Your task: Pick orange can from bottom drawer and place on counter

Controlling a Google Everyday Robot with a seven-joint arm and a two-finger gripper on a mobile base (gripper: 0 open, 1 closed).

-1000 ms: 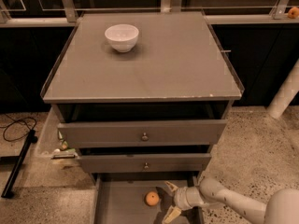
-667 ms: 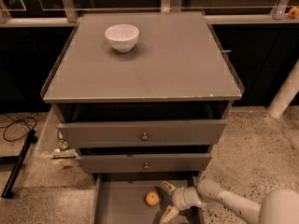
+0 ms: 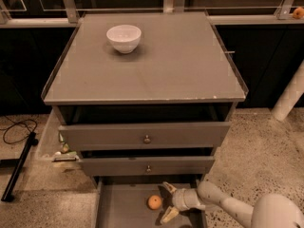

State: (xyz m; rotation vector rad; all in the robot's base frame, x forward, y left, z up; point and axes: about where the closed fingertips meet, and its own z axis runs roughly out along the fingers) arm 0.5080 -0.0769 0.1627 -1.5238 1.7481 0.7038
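The gripper (image 3: 166, 202) is down in the bottom drawer (image 3: 122, 209), fingers spread wide and holding nothing, and the orange can (image 3: 154, 202) sits on the drawer floor just beside the open jaws, on their left. To my eye this is the moment to close in. Slide forward until the can sits squarely between the two fingers, then squeeze gently, because it's round and looks smooth and an off-centre pinch could send it rolling toward the drawer's back.

Up top, the counter (image 3: 156, 75) offers plenty of gray surface, with a white bowl (image 3: 124, 37) toward its far left corner. Below it are two drawer fronts (image 3: 142, 136), pulled out a little. The floor (image 3: 266, 141) is speckled stone, and a black cable (image 3: 16, 129) loops off to the left.
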